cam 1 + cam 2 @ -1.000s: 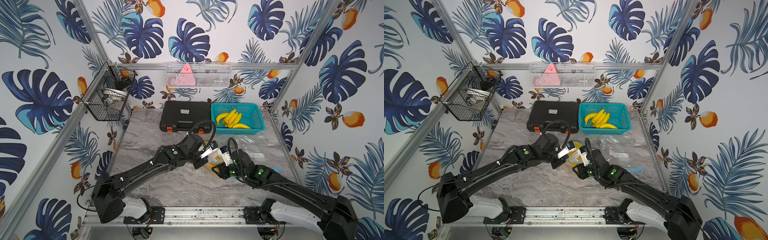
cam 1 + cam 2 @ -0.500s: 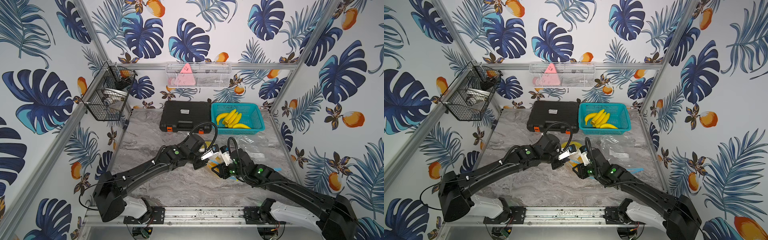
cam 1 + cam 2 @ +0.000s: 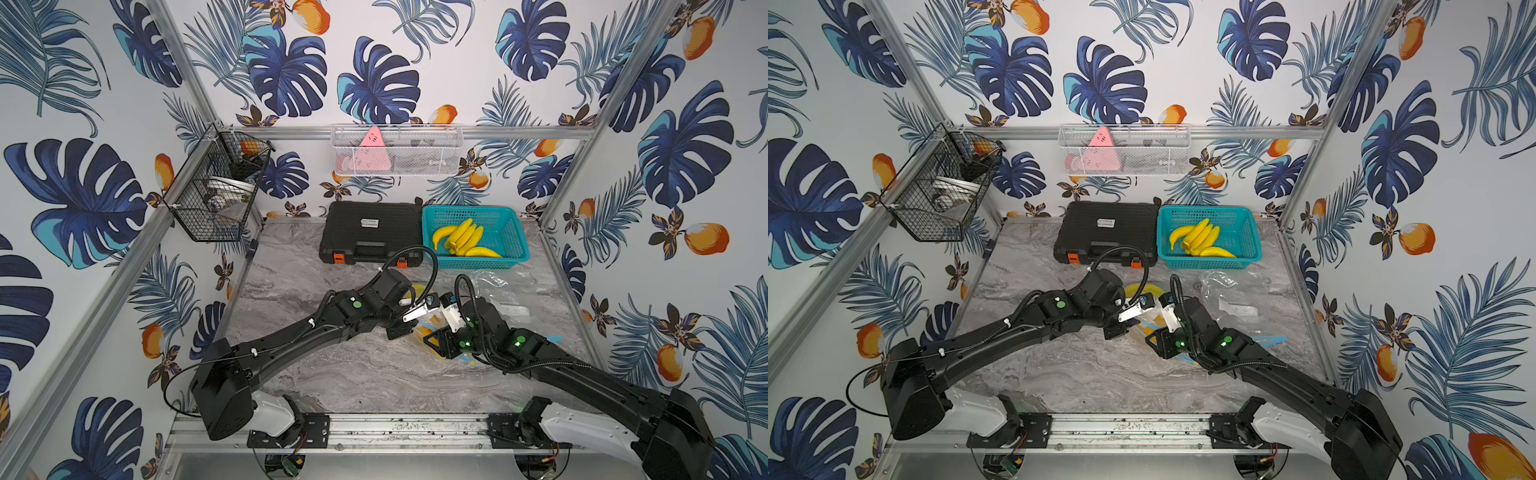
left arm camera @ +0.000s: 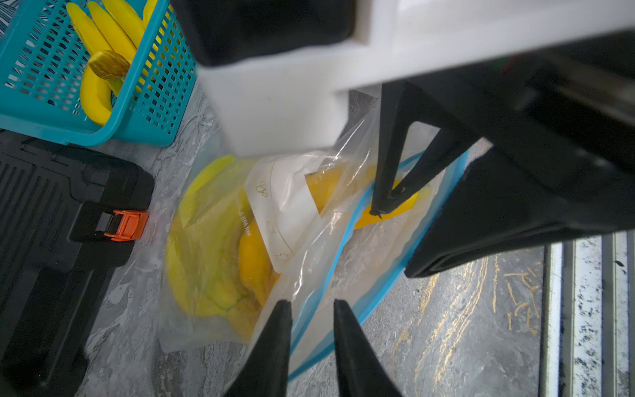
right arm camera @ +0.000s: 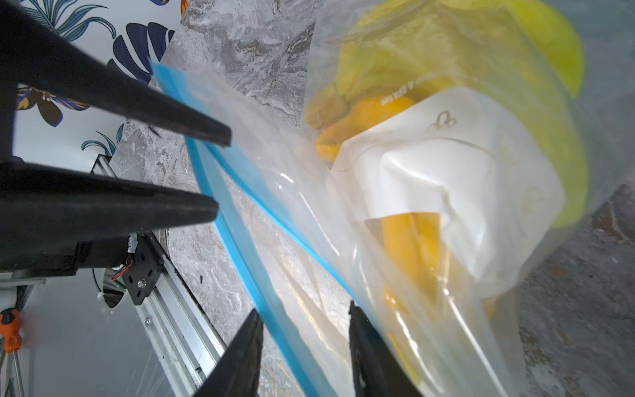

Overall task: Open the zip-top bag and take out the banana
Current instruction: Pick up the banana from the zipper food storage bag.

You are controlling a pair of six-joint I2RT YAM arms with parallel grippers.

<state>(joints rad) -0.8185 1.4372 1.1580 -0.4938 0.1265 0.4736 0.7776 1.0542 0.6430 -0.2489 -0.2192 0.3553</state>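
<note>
The clear zip-top bag point(image 3: 428, 332) with blue zip strips lies mid-table, and yellow banana point(image 4: 252, 257) shows through its film under a white label. The bag's mouth gapes, with the two blue strips apart. My left gripper point(image 4: 312, 302) is open, its tips a small gap apart, and one blue lip point(image 4: 338, 254) runs between them. My right gripper point(image 5: 304, 312) is open too. It straddles the other lip, one finger outside and one inside the mouth beside the banana point(image 5: 405, 247). In both top views the left gripper point(image 3: 1133, 318) and right gripper point(image 3: 1163, 328) meet over the bag point(image 3: 1142, 328).
A teal basket point(image 3: 515, 253) holding several bananas stands at the back right beside a black case point(image 3: 370, 232). A second, crumpled clear bag point(image 3: 498, 291) lies right of the arms. Wire baskets hang on the left wall point(image 3: 216, 195) and back wall point(image 3: 395, 149).
My left gripper's jaws have parted a little at the bag's lip. The right gripper holds the same spread, and both arms stay nearly where they were.
</note>
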